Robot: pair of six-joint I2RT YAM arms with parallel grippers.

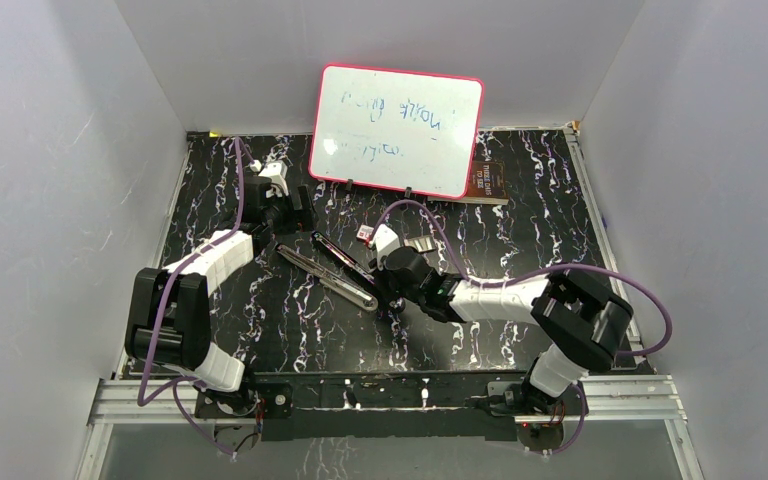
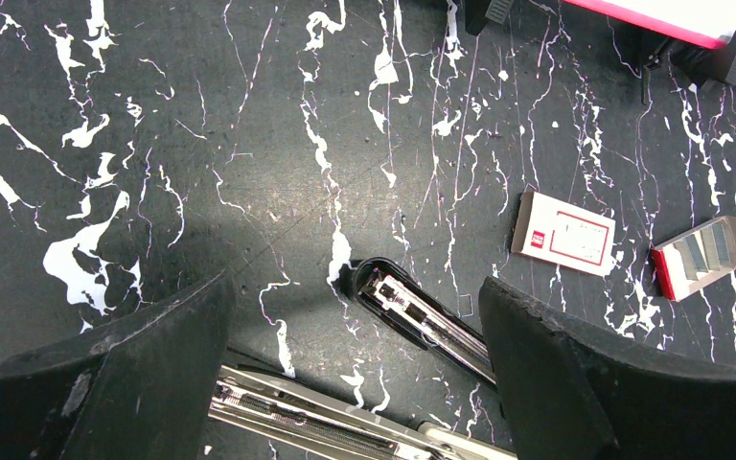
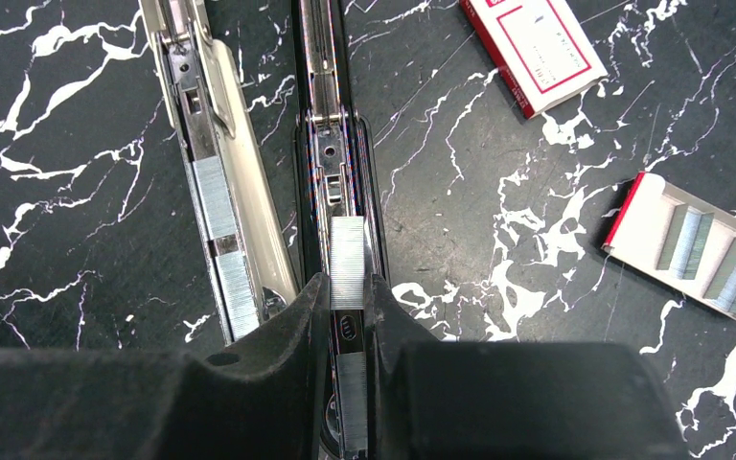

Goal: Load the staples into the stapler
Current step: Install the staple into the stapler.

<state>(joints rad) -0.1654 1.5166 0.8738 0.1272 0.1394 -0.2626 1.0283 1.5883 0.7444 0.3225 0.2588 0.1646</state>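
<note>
Two staplers lie opened flat at mid-table. The black one point(image 3: 331, 163) runs beside the beige one. Two staples strips point(image 3: 216, 196) sit in the beige stapler. My right gripper point(image 3: 347, 285) is shut on another strip of staples point(image 3: 347, 254), holding it directly over the black stapler. A further strip point(image 3: 352, 388) shows lower between the fingers. My left gripper point(image 2: 355, 297) hangs open above the table with nothing in it; the tip of the black stapler point(image 2: 398, 302) lies under the gap and the beige one below it.
A white box with a red label point(image 3: 534, 48) and an open tray of spare strips point(image 3: 695, 247) lie right of the staplers. A pink-framed whiteboard point(image 1: 397, 128) stands at the back, with a brown book point(image 1: 485, 182) behind its right corner.
</note>
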